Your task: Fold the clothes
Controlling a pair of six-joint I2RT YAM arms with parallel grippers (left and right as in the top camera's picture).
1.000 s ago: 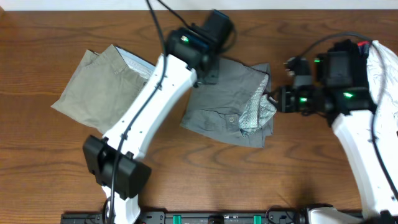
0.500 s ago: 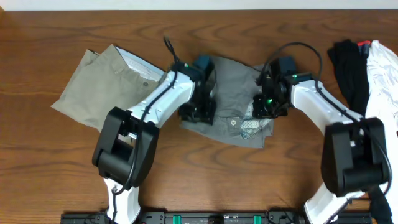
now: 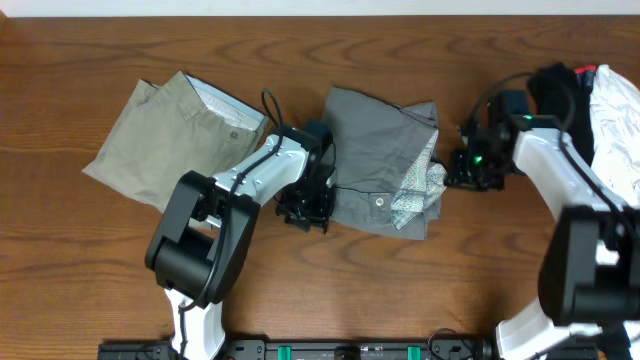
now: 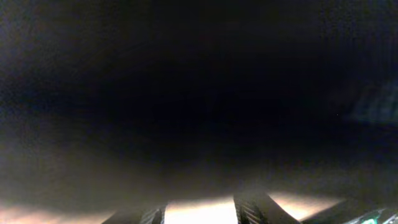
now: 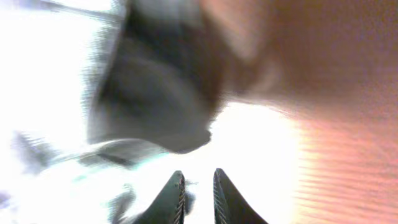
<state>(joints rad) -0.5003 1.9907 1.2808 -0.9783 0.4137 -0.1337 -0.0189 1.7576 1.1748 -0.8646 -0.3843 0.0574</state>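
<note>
The mid-grey shorts (image 3: 375,150) lie folded at the table's middle, with the pale patterned waistband lining (image 3: 415,190) showing at their right front. My left gripper (image 3: 305,205) is low at the shorts' front left edge. In the left wrist view it (image 4: 200,208) is open, and the view is otherwise dark and blocked. My right gripper (image 3: 458,170) is just off the shorts' right edge. In the blurred right wrist view it (image 5: 198,177) is open by a narrow gap with nothing between the fingers, and grey cloth (image 5: 155,106) lies ahead.
Khaki-beige shorts (image 3: 165,140) lie spread at the left. A black garment (image 3: 560,95) and a white garment (image 3: 618,120) are heaped at the right edge, close behind my right arm. Bare wood (image 3: 400,290) runs along the front.
Both grippers were over the grey shorts half a second ago. The left has drawn back to the front left edge, and the right has moved off to the right.
</note>
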